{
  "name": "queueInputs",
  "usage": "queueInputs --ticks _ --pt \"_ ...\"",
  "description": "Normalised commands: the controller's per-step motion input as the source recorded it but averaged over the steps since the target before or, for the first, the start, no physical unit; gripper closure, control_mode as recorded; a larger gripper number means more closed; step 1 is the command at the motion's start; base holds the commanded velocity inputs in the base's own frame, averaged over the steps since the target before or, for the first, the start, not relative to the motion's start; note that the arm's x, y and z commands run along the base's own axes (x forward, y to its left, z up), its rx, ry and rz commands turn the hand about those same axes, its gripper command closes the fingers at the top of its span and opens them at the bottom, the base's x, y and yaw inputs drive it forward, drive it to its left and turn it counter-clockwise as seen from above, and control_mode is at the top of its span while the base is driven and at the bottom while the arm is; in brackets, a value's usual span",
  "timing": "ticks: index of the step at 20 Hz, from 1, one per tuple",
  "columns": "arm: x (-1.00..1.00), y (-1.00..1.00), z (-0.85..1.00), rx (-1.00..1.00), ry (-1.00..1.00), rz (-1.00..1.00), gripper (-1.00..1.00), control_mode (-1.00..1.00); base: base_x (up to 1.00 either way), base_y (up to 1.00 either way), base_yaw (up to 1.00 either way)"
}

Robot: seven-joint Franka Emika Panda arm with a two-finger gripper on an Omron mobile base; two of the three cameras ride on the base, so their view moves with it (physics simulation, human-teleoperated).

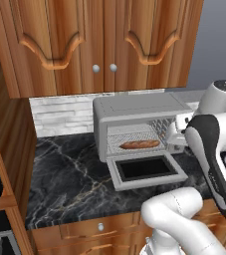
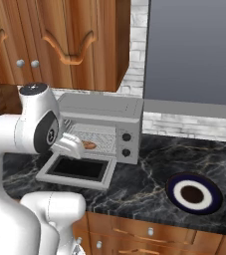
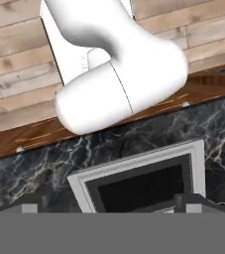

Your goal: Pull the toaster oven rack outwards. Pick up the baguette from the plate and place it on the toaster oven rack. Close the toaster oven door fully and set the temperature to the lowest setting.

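Left base view: the toaster oven (image 1: 139, 127) stands on the dark marble counter (image 1: 69, 179) against the pale brick wall, below the wooden cabinets (image 1: 99, 45). The toaster oven door (image 1: 147, 170) is folded down flat toward the near edge of the counter, dark glass facing up. The baguette (image 1: 140, 144) lies lengthwise on the toaster oven rack (image 1: 134, 135) inside the open cavity.

Right base view: the hand (image 2: 70, 146) is positioned at the cavity mouth, above the lowered door and just beside the near end of the baguette. Two black knobs (image 2: 127, 144) sit on the oven's right panel. The plate (image 2: 193, 193) rests on the counter, well apart from the oven to the right, with nothing on it.

Hand view: the camera looks down on the lowered door; the two finger tips (image 3: 29, 206) stand wide apart at the bottom edge, released, with nothing between them.
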Motion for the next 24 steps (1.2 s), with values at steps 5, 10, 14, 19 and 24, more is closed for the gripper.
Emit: queueInputs --ticks 5,10,14,19,24 --pt "0.22 0.11 -0.36 0.00 0.00 0.19 -1.00 -1.00 0.00 0.00 0.00" --pt "0.33 0.20 -0.43 0.00 -0.04 0.16 -1.00 -1.00 0.00 0.00 0.00" --pt "0.34 0.27 -0.41 -0.01 -0.05 0.11 -1.00 -1.00 0.00 0.00 0.00" --pt "0.37 0.18 -0.31 0.00 -0.01 0.02 -1.00 -1.00 0.00 0.00 0.00" --pt "0.40 0.14 -0.24 0.00 0.00 0.00 -1.00 -1.00 0.00 0.00 0.00"
